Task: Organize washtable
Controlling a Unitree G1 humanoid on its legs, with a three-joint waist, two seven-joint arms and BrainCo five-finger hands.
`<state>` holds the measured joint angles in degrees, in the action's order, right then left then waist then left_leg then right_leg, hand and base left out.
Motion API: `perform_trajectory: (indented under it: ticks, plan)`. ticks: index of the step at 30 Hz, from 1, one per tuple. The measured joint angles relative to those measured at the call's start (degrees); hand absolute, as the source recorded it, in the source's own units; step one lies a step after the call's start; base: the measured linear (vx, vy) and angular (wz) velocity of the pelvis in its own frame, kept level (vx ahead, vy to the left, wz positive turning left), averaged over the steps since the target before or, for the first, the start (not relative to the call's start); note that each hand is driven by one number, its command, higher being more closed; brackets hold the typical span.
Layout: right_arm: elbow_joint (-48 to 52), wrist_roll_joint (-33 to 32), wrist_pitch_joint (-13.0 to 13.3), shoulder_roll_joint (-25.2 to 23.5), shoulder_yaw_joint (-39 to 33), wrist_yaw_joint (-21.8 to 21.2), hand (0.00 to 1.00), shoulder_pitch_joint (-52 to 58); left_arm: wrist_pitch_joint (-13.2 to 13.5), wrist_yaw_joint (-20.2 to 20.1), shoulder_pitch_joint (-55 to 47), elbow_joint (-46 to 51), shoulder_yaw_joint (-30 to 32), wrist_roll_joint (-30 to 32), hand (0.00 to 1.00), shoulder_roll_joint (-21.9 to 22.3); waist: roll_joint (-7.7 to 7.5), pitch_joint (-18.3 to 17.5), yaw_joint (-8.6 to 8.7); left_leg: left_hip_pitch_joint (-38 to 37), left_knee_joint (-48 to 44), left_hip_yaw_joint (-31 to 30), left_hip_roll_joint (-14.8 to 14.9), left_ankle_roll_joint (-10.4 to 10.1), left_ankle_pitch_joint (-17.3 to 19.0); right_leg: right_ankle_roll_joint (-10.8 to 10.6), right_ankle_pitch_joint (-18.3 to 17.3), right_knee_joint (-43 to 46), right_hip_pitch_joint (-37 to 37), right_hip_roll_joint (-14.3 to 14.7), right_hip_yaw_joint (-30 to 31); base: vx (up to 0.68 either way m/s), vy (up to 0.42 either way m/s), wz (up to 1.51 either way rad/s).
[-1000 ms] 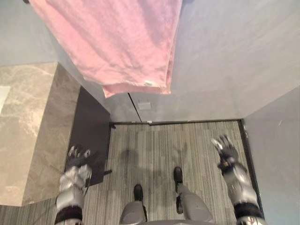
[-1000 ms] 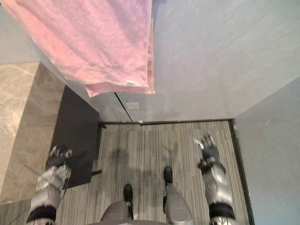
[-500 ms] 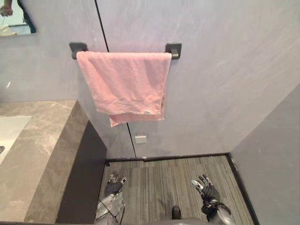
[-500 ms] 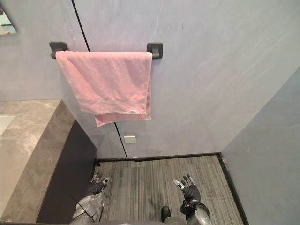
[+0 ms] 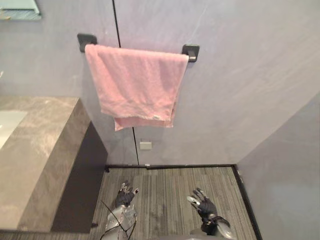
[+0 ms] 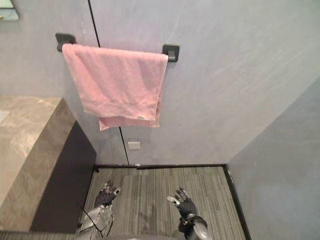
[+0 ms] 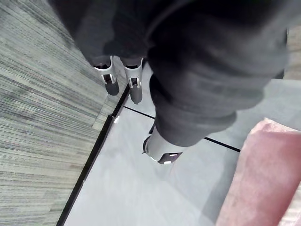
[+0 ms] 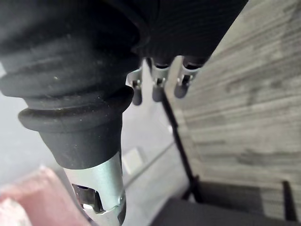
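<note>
Both my hands hang low over the striped carpet: the left hand and the right hand have loosely spread fingers and hold nothing. The marble washtable runs along my left, its dark side panel facing the floor space. Most of its top is out of my sight. Past its far right corner, the pink towel drapes over the black towel rail on the grey wall, reaching bracket to bracket with an uneven lower hem. I judge this an orienting step, so I should turn left and square up to the washtable before lifting an arm. Compared with a second ago the head camera has tipped up, bringing the rail and the mirror edge into view. The towel itself hangs unmoved.
</note>
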<state>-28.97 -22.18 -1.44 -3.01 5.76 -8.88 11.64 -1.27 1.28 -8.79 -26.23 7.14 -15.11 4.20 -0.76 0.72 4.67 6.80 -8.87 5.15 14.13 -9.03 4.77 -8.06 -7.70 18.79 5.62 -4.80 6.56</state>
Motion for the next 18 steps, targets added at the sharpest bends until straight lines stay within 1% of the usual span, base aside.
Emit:
perform_trajectory:
  ticks: [1,2,3,4,5,6,7,8,9,10,11,12,13,14,15,16,17,18]
  plan:
    - [-0.14,-0.02,0.09,0.49,0.64,-0.11,0.00,-1.41,-0.14,0.00,1.09,0.01,-0.05,-0.01,0.00,0.01,1.43,0.21,-1.45,1.48,0.16,-1.06,1.00,0.06,-1.14,-0.03,-0.02,-4.80,-1.58,1.22,-0.28,-0.07,-0.237,0.29]
    - [-0.10,-0.32,0.28,1.31,1.38,-0.10,0.00,-2.36,-0.12,0.20,1.58,0.06,0.44,-0.02,0.00,0.09,2.43,0.86,-2.43,2.02,-0.10,-2.21,1.73,0.02,-2.07,-0.02,-0.31,-8.18,-3.63,1.87,-0.36,-0.09,-0.240,0.29]
    - [0.10,-0.40,0.31,1.46,1.72,-0.10,0.00,-2.52,-0.14,0.21,1.56,0.52,0.77,-0.03,0.00,0.11,2.88,1.15,-2.57,2.17,-0.48,-2.65,2.09,0.16,-2.36,0.27,-0.67,-8.97,-4.58,2.31,-0.54,-0.13,-0.241,0.56]
    - [1.14,-0.45,0.37,1.96,2.12,-0.10,0.00,-2.13,-0.12,0.25,0.95,2.25,1.76,-0.03,0.00,0.15,3.20,2.05,-2.52,2.40,-2.00,-3.72,2.64,0.55,-2.82,1.08,-2.22,-8.79,-6.57,2.97,-1.96,-0.16,-0.229,0.78]
    - [2.24,-0.48,0.70,2.48,2.13,-0.06,0.00,-1.04,-0.04,0.54,0.11,3.92,2.58,-0.10,0.00,0.21,3.32,2.92,-2.52,2.26,-3.66,-4.38,3.24,0.71,-3.05,2.68,-3.80,-7.59,-8.38,4.05,-3.53,-0.18,-0.243,0.88]
    - [3.00,-0.49,0.90,2.82,2.13,-0.02,0.00,-0.69,-0.01,0.77,-0.43,4.64,2.59,-0.11,0.00,0.21,3.46,3.31,-2.55,2.25,-4.33,-5.02,3.69,0.85,-3.16,3.20,-4.58,-6.41,-8.83,4.64,-4.52,-0.22,-0.236,0.80]
    - [3.82,-0.44,1.14,3.50,2.22,0.00,0.00,0.13,0.15,1.25,-1.49,5.68,3.18,-0.40,0.00,0.16,3.07,4.40,-2.58,1.80,-4.99,-4.88,4.15,0.66,-4.60,4.51,-6.48,-3.68,-8.94,5.16,-5.65,-0.25,-0.226,0.62]
    - [3.80,-0.32,1.05,4.26,2.98,0.21,0.00,0.27,0.29,1.35,-2.76,5.82,4.36,-0.80,0.00,0.11,2.86,5.03,-3.26,2.21,-4.44,-4.16,4.02,-0.62,-8.44,6.09,-8.30,-1.50,-8.08,5.32,-6.45,-0.27,-0.221,0.56]
    - [3.83,-0.31,1.08,4.68,3.68,0.23,0.00,0.27,0.29,1.39,-3.40,5.82,4.64,-1.04,0.00,0.06,2.47,4.91,-3.30,2.39,-1.86,-4.23,3.79,-0.86,-11.38,6.78,-8.66,-1.21,-7.43,5.48,-6.69,-0.28,-0.188,0.55]
    - [4.11,-0.28,1.11,4.58,4.29,0.31,0.00,0.36,0.23,1.38,-3.74,5.93,4.60,-1.17,0.00,-0.05,0.66,4.29,-3.12,1.93,3.44,-4.66,3.52,-0.70,-15.91,8.33,-8.20,-1.31,-5.80,4.62,-8.57,-0.26,-0.138,0.63]
    - [4.46,-0.26,1.18,4.72,4.15,0.75,0.00,-0.26,-0.05,1.40,-3.79,5.97,4.61,-1.16,0.00,-0.11,1.35,4.16,-3.46,5.39,-3.98,-2.25,3.92,-0.32,-11.18,8.89,-7.25,-0.21,-2.72,4.55,-10.90,-0.29,-0.142,0.90]
    - [4.54,-0.26,1.16,4.61,4.29,1.07,0.00,-0.44,-0.56,1.45,-3.77,5.93,4.50,-1.16,0.00,-0.11,1.25,4.25,-2.79,7.77,-11.89,0.04,3.59,1.69,-5.95,9.12,-6.30,-0.34,-1.23,3.79,-13.37,-0.22,-0.102,0.98]
    - [4.44,-0.25,1.10,4.51,4.27,1.10,0.00,-0.28,-0.64,1.51,-3.76,5.91,4.51,-1.17,0.00,-0.12,1.19,4.30,-2.35,7.61,-15.65,1.35,3.12,2.61,-2.97,9.34,-5.57,-0.96,-1.13,3.13,-15.45,-0.24,-0.060,1.19]
    - [4.39,-0.14,1.11,4.56,4.08,1.14,0.00,0.05,-0.62,1.56,-3.57,5.91,4.40,-1.17,0.00,-0.12,1.03,4.20,-1.65,6.12,-19.87,2.53,2.81,3.76,0.76,9.24,-5.15,-1.25,-1.06,1.96,-18.08,-0.19,0.005,1.20]
    - [3.88,0.28,1.16,4.59,3.56,1.15,0.00,-0.01,-0.63,1.71,-3.46,5.86,4.26,-1.12,0.00,-0.12,1.30,3.70,-0.89,4.62,-22.01,3.24,2.95,4.44,2.95,9.08,-4.81,-1.45,-1.05,1.19,-20.30,-0.18,0.029,1.15]
    - [3.27,0.33,1.23,4.65,3.08,1.19,0.00,-0.09,-0.63,1.78,-3.38,5.81,4.22,-1.12,0.00,-0.12,1.51,3.06,-0.40,3.78,-23.17,3.56,3.16,4.45,3.79,9.00,-4.63,-1.37,-0.73,0.58,-21.80,-0.10,0.066,1.04]
    - [2.45,0.40,1.30,4.94,2.47,1.24,0.00,-0.19,-0.62,1.92,-3.16,5.78,4.09,-1.12,0.00,-0.09,2.11,1.87,0.01,2.29,-24.13,4.52,4.08,4.56,4.65,9.12,-4.34,-0.68,0.14,-0.14,-23.77,-0.10,0.116,1.18]
    - [1.76,0.70,1.34,5.20,1.15,1.22,0.00,-0.64,-0.53,2.61,-2.27,5.73,3.98,-1.11,0.00,-0.01,3.44,1.13,0.61,0.84,-23.81,6.30,6.05,4.92,4.71,9.12,-4.25,1.35,1.49,-1.08,-26.28,-0.08,0.141,1.41]
